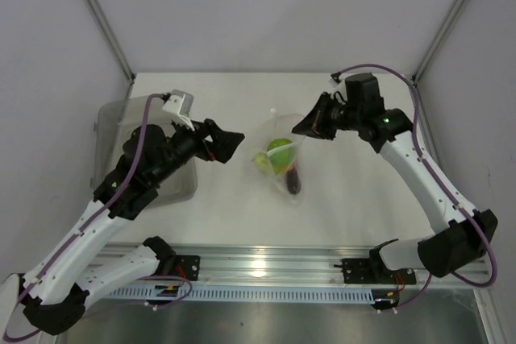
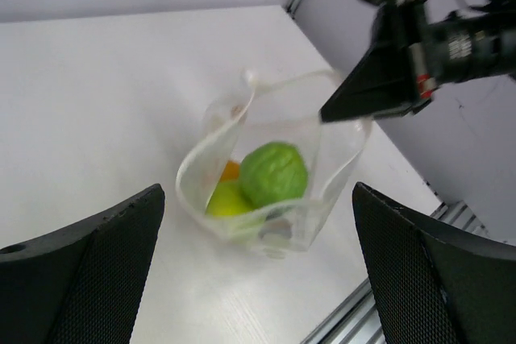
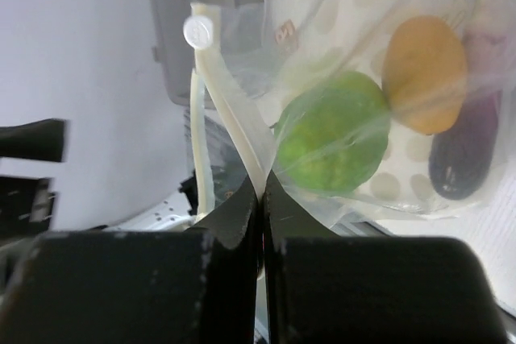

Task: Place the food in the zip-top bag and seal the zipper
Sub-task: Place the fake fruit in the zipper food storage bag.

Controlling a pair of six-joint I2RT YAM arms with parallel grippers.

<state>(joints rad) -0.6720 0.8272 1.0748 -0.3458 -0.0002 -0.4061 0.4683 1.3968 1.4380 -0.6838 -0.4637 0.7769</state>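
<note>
- Right gripper [image 1: 301, 128]: fingers clenched on the mouth edge of the bag [image 1: 276, 128]; in the right wrist view the jaws are pressed together with the plastic pinched between them.
- Left gripper [image 1: 234, 144]: jaws spread wide and holding nothing; it hovers just left of the bag, pointed at it, not touching.
- Bag: clear plastic, standing near the middle of the table [image 1: 347, 199] between the two grippers. Its bottom rests on the surface and its upper rim is held up by the right gripper. The mouth gapes open toward the left gripper.
- Zipper [image 3: 234, 126]: pale strip along the mouth, unsealed, with both sides apart; one side runs up from the right jaws to a small white disc [image 3: 197, 31].
- Green fruit [image 1: 280, 151]: inside the bag, uppermost.
- Pear [image 1: 264, 162]: inside, touching the green fruit on its left.
- Orange fruit [image 3: 425, 74]: inside, beside the green fruit.
- Eggplant [image 1: 293, 180]: inside, at the bag's near end.
- Bin [image 1: 109, 118]: translucent grey, at the table's left edge, partly under the left arm.
</note>
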